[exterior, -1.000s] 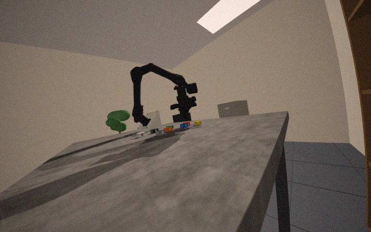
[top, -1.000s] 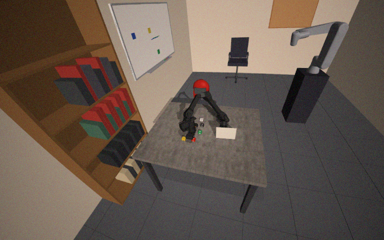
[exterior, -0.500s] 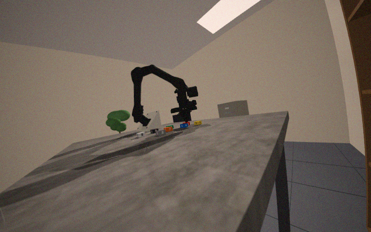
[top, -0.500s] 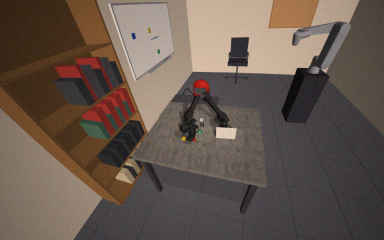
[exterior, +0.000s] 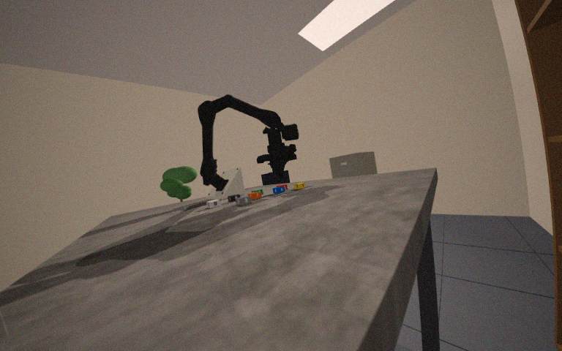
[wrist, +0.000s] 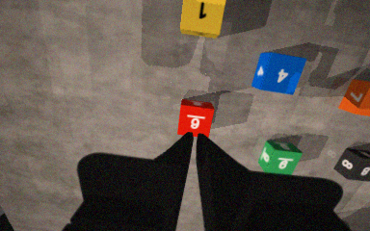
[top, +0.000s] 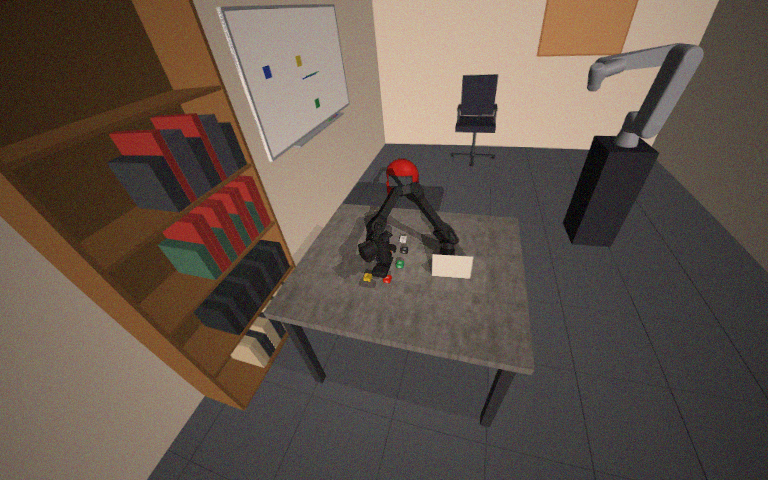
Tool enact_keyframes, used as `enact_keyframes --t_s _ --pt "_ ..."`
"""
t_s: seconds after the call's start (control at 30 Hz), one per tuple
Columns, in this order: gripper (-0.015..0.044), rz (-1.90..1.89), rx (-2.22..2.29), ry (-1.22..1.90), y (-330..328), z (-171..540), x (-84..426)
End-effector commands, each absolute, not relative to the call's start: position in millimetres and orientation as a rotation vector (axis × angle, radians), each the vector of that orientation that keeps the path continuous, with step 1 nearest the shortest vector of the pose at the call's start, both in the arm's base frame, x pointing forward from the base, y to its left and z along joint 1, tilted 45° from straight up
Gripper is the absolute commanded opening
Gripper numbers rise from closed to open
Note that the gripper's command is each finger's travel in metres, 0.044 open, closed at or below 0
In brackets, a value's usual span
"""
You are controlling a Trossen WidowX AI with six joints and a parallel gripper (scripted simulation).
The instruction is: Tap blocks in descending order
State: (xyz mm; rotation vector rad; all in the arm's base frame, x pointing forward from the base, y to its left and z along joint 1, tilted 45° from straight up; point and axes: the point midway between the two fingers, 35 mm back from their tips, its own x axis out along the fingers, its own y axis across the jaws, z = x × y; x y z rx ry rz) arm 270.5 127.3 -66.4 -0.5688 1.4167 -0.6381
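My gripper [wrist: 194,138] [exterior: 279,172] is shut and empty. Its tips point down above the red block's near edge. The red block [wrist: 195,120] [top: 387,279] shows an underlined digit, upside down, that looks like 6. The green block [wrist: 279,158] [top: 399,263], also underlined, looks like 9. The blue block [wrist: 279,73] [exterior: 278,189] shows 4, the yellow block [wrist: 202,16] [top: 367,277] 1, the orange block [wrist: 356,97] [exterior: 255,195] 7 and the black block [wrist: 356,164] [top: 403,249] 8. Digits on the white block [exterior: 213,203] [top: 402,238] and grey block [exterior: 244,201] are too small to read.
The blocks stand on the grey table [top: 464,316] [exterior: 265,268]. A white panel [top: 451,266] stands beside the arm's base. In the top view the arm hides the blue block. A bookcase [top: 169,226] stands by the table's left side.
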Motion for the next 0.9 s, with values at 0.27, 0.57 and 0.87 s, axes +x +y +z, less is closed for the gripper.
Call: enact_keyframes --t_s 0.27,0.57,0.87 --pt "0.0020 -0.634 -0.556 1.413 178 -12 269" --pt "0.0020 -0.639 -0.560 1.410 123 43 308" --pt "0.0020 -0.640 -0.561 1.408 72 -9 313"
